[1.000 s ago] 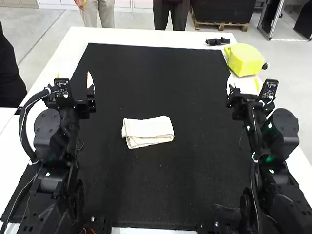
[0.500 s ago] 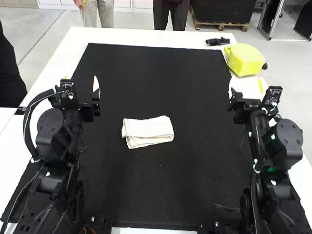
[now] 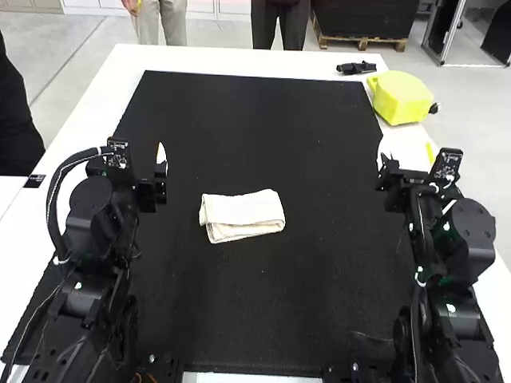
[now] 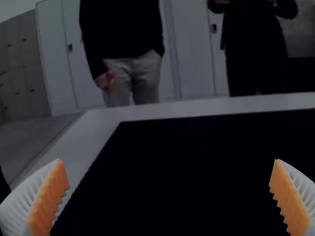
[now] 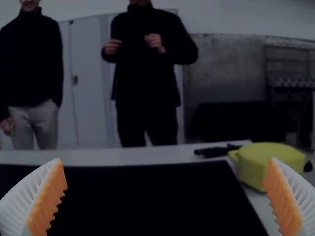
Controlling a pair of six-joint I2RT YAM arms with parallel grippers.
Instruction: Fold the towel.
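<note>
Cream towel (image 3: 242,209) was just lying there folded on the black mat (image 3: 263,136), sitting between the two hands. It was closer to the left hand (image 3: 137,159), off to that hand's right and a bit nearer the robot than its fingertips. From the right hand (image 3: 405,157) it was over to the left, well apart. A lower layer stuck out from under the top one on the robot's side, though tbh I couldn't swear to how many layers there were.

Left hand was spread really wide, orange pads (image 4: 49,199) well apart and nothing in its grip. Right hand, same deal: ribbed white fingers (image 5: 24,201) way apart, empty. Out past the right hand, near the far right corner of the white worktop (image 3: 239,60), sat a chunky bright yellow thing (image 3: 402,97), with a small black object (image 3: 355,69) beyond it and slightly left.
</note>
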